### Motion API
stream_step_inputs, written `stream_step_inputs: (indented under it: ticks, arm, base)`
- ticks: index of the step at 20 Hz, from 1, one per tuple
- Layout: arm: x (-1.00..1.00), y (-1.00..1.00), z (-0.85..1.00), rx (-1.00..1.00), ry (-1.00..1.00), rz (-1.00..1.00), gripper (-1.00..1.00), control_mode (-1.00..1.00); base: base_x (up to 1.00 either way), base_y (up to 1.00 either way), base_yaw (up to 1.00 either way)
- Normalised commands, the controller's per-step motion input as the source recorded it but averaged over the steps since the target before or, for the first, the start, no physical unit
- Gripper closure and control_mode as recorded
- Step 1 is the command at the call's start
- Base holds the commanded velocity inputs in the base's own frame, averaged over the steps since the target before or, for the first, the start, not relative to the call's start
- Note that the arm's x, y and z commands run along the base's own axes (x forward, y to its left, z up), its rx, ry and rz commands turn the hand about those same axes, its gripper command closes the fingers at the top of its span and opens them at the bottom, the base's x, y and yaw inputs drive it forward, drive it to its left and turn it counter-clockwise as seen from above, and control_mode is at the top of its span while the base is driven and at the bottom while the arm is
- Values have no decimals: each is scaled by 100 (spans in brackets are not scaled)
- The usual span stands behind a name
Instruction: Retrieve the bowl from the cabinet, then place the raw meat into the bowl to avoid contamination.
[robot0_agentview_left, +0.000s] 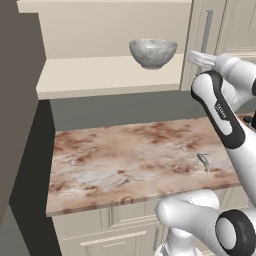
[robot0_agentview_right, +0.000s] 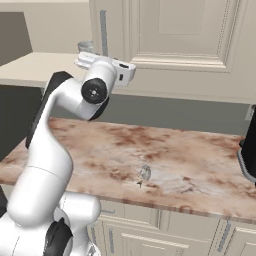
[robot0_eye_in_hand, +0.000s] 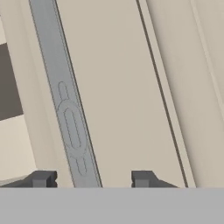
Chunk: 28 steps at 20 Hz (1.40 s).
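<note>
Facing the cabinet (robot0_agentview_left: 210, 30), cream with raised panels, one side standing open on a plain beige shelf (robot0_agentview_left: 100, 75). Below, a reddish marbled table (robot0_agentview_left: 135, 160), glossy and veined. On the shelf, well to the left of the closed door, the bowl (robot0_agentview_left: 153, 52): round, deep, mottled grey-white like stone, likely heavy and slick-walled. Close against the door's long grey bar handle (robot0_eye_in_hand: 70, 113), the claw (robot0_eye_in_hand: 92, 178), tips apart with the bar between them, not yet clamped. To do well from here: back off the door, swing left toward the opening, come in level over the rim, pinch one wall firmly.
</note>
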Motion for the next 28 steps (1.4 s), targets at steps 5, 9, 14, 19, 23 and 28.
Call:
stream_step_inputs:
  ticks: [5, 9, 14, 19, 23, 28]
  arm:
    - [32, 0, -5, -2, 2, 0, 100, -100]
    - [15, 1, -1, -3, 2, 0, 100, -100]
    - [0, 0, 0, 0, 0, 0, 100, -100]
    - [0, 0, 0, 0, 0, 0, 100, -100]
    - [0, -4, 0, 0, 0, 0, 100, -100]
    - [-4, -18, 10, 0, 0, 0, 100, -100]
  base:
    - [0, 0, 0]
    - [0, 0, 0]
    - [0, 0, 0]
    - [0, 0, 0]
    - [0, 0, 0]
    - [0, 0, 0]
